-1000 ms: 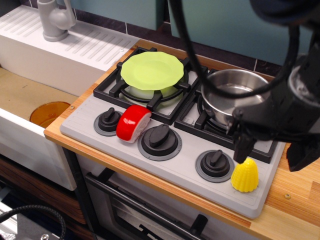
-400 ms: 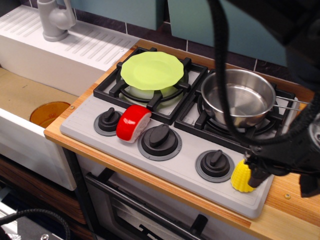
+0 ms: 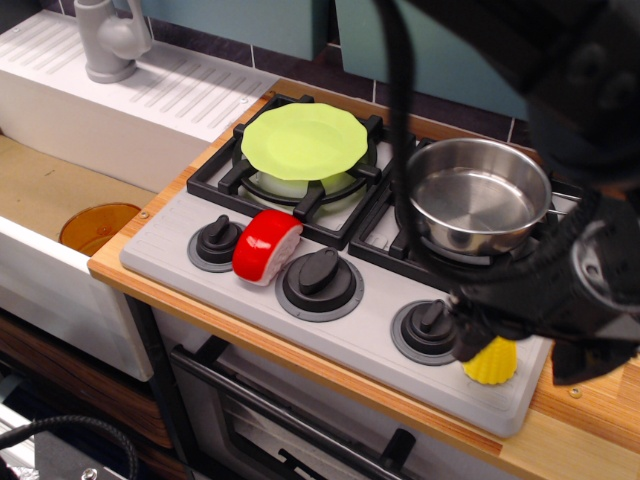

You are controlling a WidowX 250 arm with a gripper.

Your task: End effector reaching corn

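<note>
From my remote view I see the end effector [image 3: 478, 335] low over the front right corner of the grey toy stove [image 3: 330, 340]. It sits directly on top of the corn [image 3: 491, 362], and the black body covers the upper part of it. Only the lower yellow part of the corn with its ribbed rows shows below the gripper. The corn stands upright on the grey panel, just right of the rightmost black knob [image 3: 426, 327] and near the wooden counter edge [image 3: 580, 420]. The fingers are spread wide, not closed on the corn.

Behind the gripper, the steel pot [image 3: 480, 205] stands on the right burner grate. On the left burner lies a light green plate [image 3: 305, 140]. A red-and-white rounded toy [image 3: 266, 246] rests on the panel between the left knob [image 3: 217, 241] and the middle knob [image 3: 319, 278]. At far left is the white sink [image 3: 60, 190] with a grey tap [image 3: 108, 40] and an orange disc [image 3: 98, 226] in the basin.
</note>
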